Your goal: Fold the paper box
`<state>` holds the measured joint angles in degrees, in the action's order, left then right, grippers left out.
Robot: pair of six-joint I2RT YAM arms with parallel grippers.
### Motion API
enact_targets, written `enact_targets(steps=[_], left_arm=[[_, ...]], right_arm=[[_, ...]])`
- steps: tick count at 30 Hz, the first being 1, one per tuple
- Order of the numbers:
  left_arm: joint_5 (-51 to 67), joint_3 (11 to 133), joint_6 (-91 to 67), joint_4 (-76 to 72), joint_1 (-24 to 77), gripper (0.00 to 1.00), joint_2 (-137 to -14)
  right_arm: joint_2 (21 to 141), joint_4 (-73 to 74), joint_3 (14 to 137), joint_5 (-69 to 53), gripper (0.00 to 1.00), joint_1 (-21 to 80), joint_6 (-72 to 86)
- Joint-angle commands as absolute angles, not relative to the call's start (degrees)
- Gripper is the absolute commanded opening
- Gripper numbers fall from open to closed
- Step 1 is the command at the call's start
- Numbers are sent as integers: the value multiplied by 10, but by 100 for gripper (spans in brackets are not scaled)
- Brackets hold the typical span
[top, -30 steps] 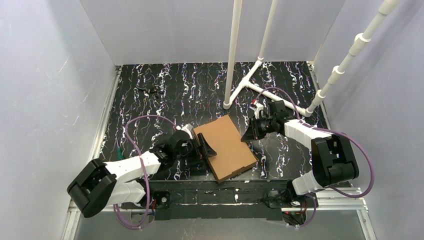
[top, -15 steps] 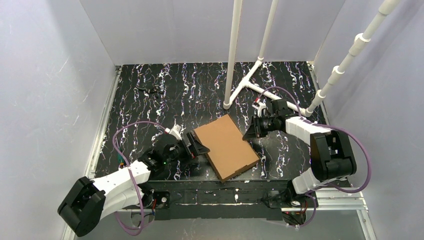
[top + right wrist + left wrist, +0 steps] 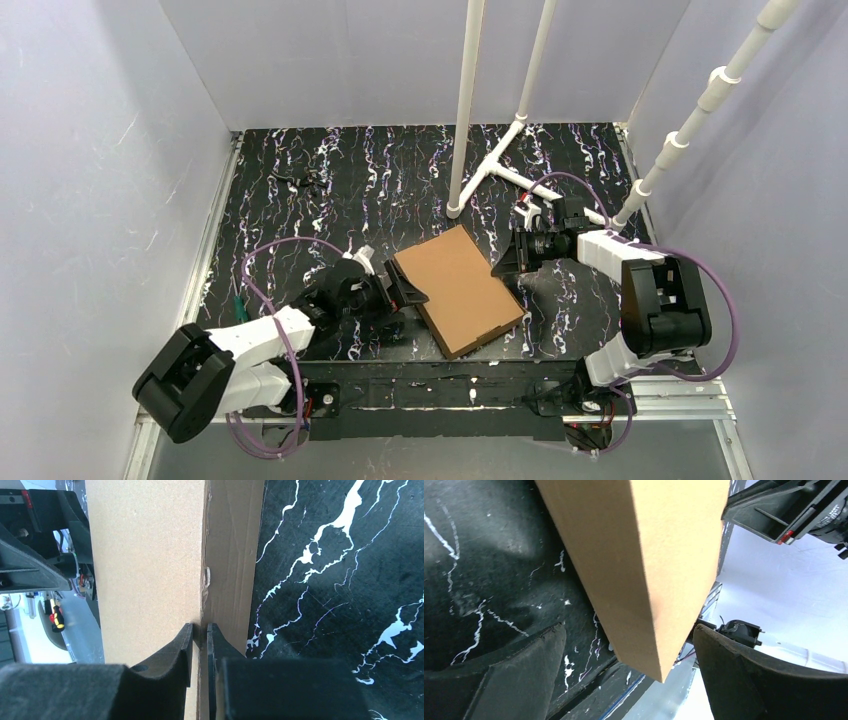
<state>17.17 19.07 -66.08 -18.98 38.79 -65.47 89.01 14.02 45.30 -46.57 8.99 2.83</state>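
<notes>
Lying closed on the black marbled surface [image 3: 300, 200], the paper box [image 3: 460, 290] sits between the left tool [image 3: 408, 296] and the right tool [image 3: 503, 266] in the top view. The left wrist shows its jaws gaping wide (gripping nothing), straddling the box's corner. The right wrist shows fingers [image 3: 170, 655] nearly together, pinching the box's edge.

Brown cardboard on black marbled ground

The paper box [image 3: 462, 290] is plain unmarked tan-brown, one face a shade darker in the right wrist view; the tabletop [image 3: 300, 190] is black, streaked with white veins and faint purple flecks. The left end effector [image 3: 408, 293] and right end effector [image 3: 200, 635] are matte black, on arms [image 3: 270, 335] of white and black shells with purple cables [image 3: 247, 285]. The pipe frame [image 3: 466, 110] is white, the walls [image 3: 100, 150] pale lilac-grey
</notes>
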Motion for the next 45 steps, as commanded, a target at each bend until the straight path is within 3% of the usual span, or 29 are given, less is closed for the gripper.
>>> enact_targets(steps=[1,20,25,31,34,38,39,42,45], left_arm=[[189,209,-661,-226,388,98,-673],[192,245,-715,-371,419,97,-814],[165,223,-750,-406,423,77,-831],[165,216,-755,-420,423,45,-823],[160,205,-749,-420,423,35,-798],[166,184,-742,-406,412,26,-748],[169,179,-738,-390,404,26,-731],[173,183,-704,-265,384,25,-657],[159,214,-636,-92,363,24,-560]], right_arm=[[925,169,455,-356,9,73,-16],[949,189,465,-373,8,51,-25],[953,188,465,-407,9,51,-23],[952,178,463,-482,16,52,-17],[937,174,459,-498,26,52,-15],[910,183,467,-525,54,52,-29],[899,186,470,-530,65,52,-33],[862,193,477,-544,81,48,-45],[816,189,475,-545,92,26,-49]])
